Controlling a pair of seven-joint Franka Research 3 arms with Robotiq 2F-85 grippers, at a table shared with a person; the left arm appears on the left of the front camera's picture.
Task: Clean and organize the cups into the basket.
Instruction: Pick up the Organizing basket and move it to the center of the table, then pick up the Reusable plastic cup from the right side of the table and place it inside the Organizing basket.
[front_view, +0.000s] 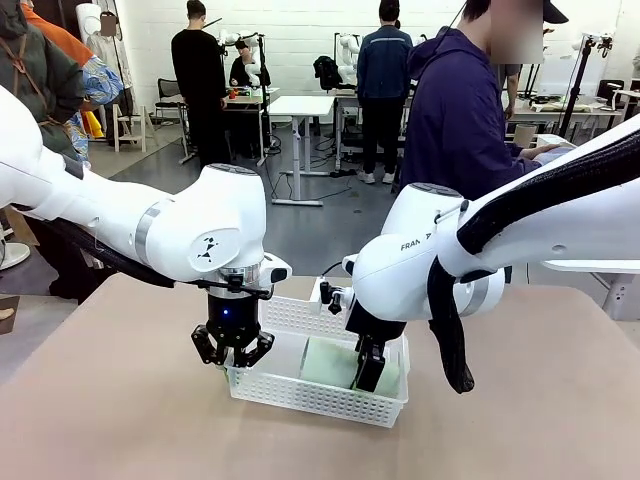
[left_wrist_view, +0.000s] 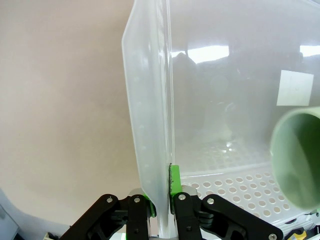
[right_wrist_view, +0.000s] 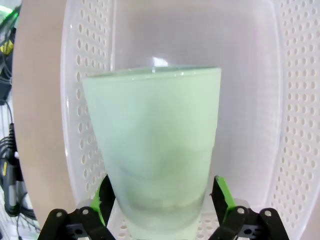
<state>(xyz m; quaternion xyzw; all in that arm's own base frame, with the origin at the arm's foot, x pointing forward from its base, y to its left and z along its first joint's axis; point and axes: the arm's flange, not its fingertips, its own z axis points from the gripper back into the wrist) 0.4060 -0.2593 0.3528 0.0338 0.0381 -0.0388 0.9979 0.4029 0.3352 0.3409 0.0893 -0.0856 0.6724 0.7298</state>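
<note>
The white perforated basket (front_view: 318, 398) sits on the tan table at the middle. My left gripper (front_view: 232, 352) is shut on its left end wall (left_wrist_view: 150, 110), the green pads (left_wrist_view: 146, 204) pinching the thin plastic just below the rim. A pale mint green cup (front_view: 330, 365) lies on its side on the basket floor, mouth (left_wrist_view: 297, 160) toward the left end. My right gripper (front_view: 368, 375) reaches down into the basket. Its jaws stand open on either side of the cup's narrow base (right_wrist_view: 155, 145), with a small gap at each pad (right_wrist_view: 222, 192).
A person in a dark blue hoodie (front_view: 455, 110) stands at the far side of the table, behind my right arm. The tan tabletop (front_view: 120, 400) stretches bare to the left and front of the basket. Other people and tables are farther back.
</note>
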